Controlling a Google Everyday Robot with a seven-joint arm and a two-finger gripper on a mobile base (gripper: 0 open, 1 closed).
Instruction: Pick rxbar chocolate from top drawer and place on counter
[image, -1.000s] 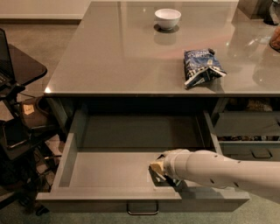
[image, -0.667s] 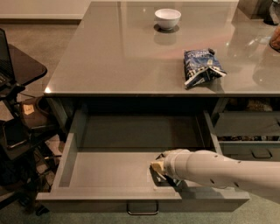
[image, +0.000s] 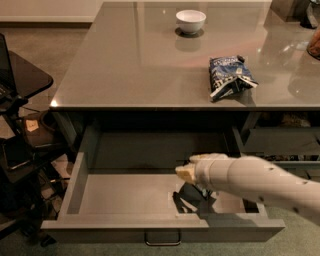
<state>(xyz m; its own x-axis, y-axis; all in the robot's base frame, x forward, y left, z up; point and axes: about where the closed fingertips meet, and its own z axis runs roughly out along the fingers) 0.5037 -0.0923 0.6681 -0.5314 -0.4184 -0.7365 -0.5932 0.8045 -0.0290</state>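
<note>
The top drawer (image: 125, 195) is pulled open under the counter (image: 140, 60), its metal bar handle (image: 162, 244) at the front. My white arm reaches in from the right. My gripper (image: 194, 194) is a little above the drawer floor in the right half. A dark flat thing (image: 181, 202) with a pale edge lies on the floor right under it and looks like the rxbar chocolate. The gripper partly hides it, and I cannot tell whether it is gripped.
A blue-and-white chip bag (image: 230, 76) and a white bowl (image: 190, 21) sit on the counter. A black side table (image: 25, 75) with clutter below it stands at the left. Narrower dark drawers (image: 285, 142) are to the right.
The end of my arm has shifted slightly up and toward the back of the drawer. More of the dark thing under the gripper shows now.
</note>
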